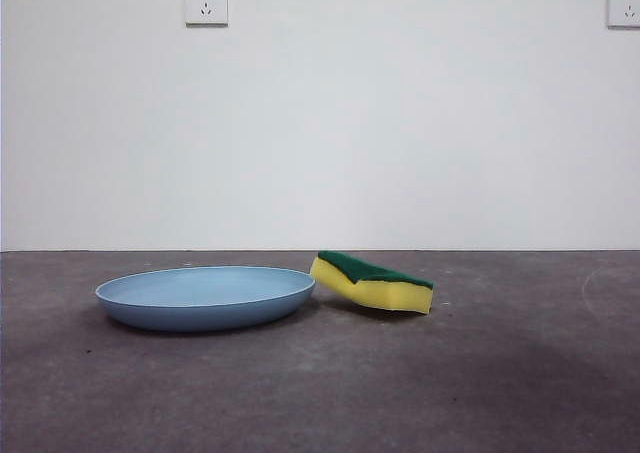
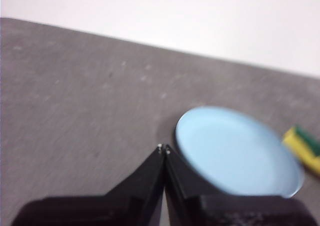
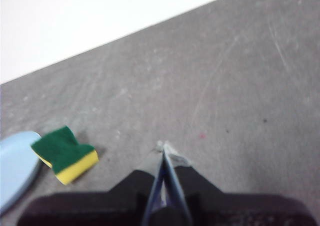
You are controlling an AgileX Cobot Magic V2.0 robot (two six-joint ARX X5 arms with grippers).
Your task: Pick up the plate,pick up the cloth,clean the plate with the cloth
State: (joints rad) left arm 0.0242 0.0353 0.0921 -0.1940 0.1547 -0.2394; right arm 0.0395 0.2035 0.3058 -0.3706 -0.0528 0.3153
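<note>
We have the wide, shallow, round light-blue plate (image 1: 205,296) sitting flat on the grey tabletop (image 1: 480,383), well in from the far edge where the table meets the white wall (image 1: 320,123). Right beside it, we see the small rectangular yellow foam sponge with its dark green scouring layer facing up (image 1: 372,282). One end of the sponge rides up at the plate's raised rim, so it sits tilted, sloping down away from the plate; we cannot tell for certain whether it actually touches the rim.

Over to the wrist cameras. The left gripper (image 2: 164,148) hovers above bare tabletop just beside the plate's rim, its two black jaws pressed together at the tips, holding nothing. That picture is a little blurred, and the sponge peeks in beyond the plate.

The right gripper (image 3: 163,147) hangs over open tabletop, apart from the sponge, and its jaws meet at the tips too, with nothing between them.

In the front view we see neither arm. Two white wall sockets (image 1: 206,3) sit high on the wall.
</note>
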